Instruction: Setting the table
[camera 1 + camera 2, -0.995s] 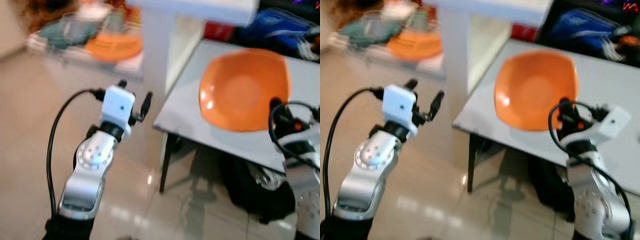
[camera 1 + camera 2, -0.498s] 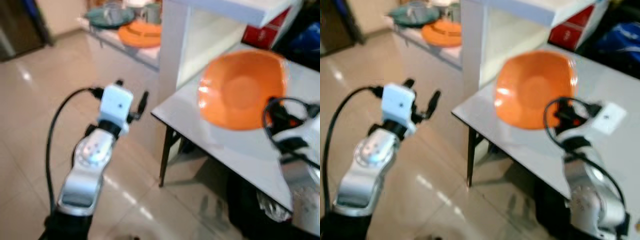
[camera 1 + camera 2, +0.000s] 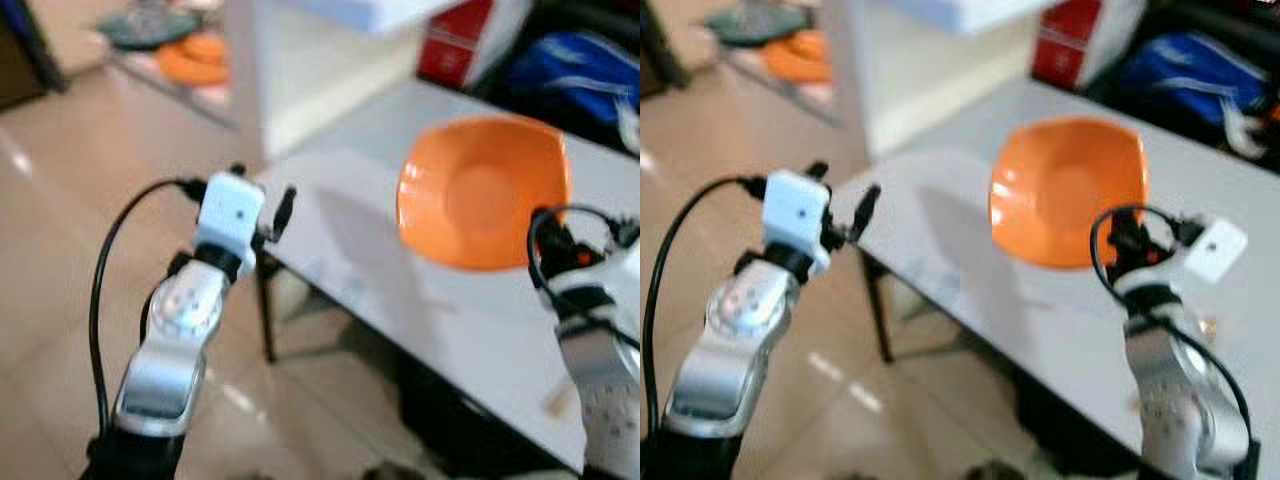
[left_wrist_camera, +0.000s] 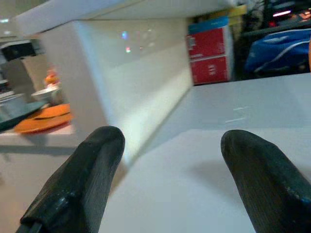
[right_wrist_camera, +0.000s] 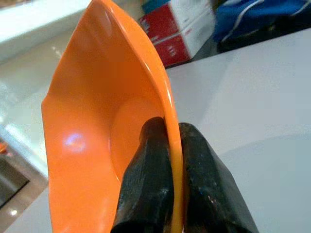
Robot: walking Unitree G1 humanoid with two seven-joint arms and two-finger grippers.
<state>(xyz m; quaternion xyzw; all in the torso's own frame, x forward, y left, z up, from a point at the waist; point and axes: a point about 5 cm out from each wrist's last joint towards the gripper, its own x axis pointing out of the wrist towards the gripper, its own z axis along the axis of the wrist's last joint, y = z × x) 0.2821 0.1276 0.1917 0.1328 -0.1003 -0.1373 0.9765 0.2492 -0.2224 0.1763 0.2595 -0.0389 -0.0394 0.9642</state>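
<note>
An orange square bowl [image 3: 480,205] hangs tilted above the grey table [image 3: 350,230], its hollow facing me. My right gripper [image 5: 171,141] is shut on the bowl's rim, one finger [image 5: 148,179] inside and the other behind. The right arm [image 3: 595,350] rises from the lower right. My left gripper [image 3: 262,195] is open and holds nothing; it hovers at the table's near left corner. In the left wrist view its two black fingers [image 4: 77,179] stand wide apart over the tabletop [image 4: 204,145].
A white shelf unit [image 3: 320,60] stands at the table's far left. Orange and teal dishes [image 3: 185,55] sit on a low surface beyond it. A red box [image 3: 455,45] and a blue bag [image 3: 570,80] lie behind the table. Tiled floor [image 3: 60,240] spreads to the left.
The camera has swung and come closer, so the table now lies under both arms. The bowl stays gripped in the right gripper; the left gripper stays open.
</note>
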